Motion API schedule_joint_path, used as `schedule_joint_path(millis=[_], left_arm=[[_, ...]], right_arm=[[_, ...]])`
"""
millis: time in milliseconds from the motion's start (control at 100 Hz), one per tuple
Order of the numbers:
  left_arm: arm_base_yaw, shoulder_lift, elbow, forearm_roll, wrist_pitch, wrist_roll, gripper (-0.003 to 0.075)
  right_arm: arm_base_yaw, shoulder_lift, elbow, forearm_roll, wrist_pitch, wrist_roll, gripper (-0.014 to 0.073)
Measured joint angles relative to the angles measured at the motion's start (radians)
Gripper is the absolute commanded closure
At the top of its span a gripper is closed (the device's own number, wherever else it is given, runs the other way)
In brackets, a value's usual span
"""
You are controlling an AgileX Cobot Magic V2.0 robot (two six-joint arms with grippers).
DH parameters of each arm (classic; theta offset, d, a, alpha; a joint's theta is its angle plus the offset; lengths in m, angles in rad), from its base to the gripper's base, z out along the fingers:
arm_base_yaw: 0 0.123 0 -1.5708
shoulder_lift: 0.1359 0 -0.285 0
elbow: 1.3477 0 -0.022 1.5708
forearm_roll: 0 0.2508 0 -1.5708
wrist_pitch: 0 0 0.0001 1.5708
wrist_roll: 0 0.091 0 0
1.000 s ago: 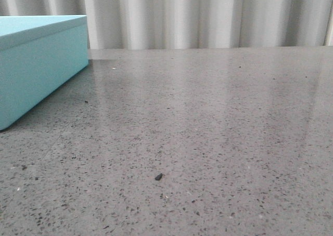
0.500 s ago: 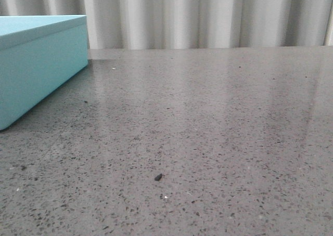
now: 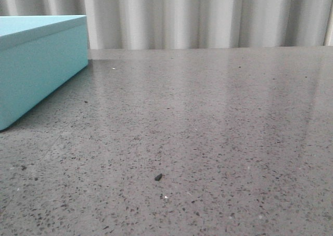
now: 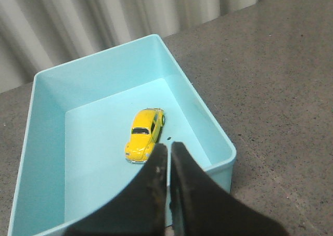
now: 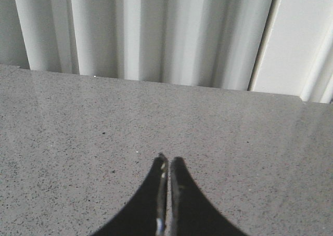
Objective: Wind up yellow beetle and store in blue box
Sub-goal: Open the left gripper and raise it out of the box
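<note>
The yellow beetle [image 4: 144,133] rests on its wheels on the floor of the open blue box [image 4: 200,103], near the box's middle. My left gripper [image 4: 168,145] is shut and empty, held above the box's near side, apart from the car. In the front view only the box's outer wall [image 3: 39,69] shows at the far left; the car and both grippers are out of that view. My right gripper [image 5: 169,160] is shut and empty above bare grey tabletop.
The speckled grey stone table [image 3: 208,132] stretches from the box to the right. A small dark speck [image 3: 158,177] lies on it near the front. A white pleated curtain [image 3: 197,15] hangs behind the table's far edge.
</note>
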Motion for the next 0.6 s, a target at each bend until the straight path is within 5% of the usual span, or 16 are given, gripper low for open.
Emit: schedule_joint_path(millis=[600], left_arm=[[0.000, -0.410, 0.334, 0.000, -0.116, -0.056, 0.0741]], right_arm=[[0.000, 0.000, 0.320, 0.119, -0.439, 0.002, 0.0655]])
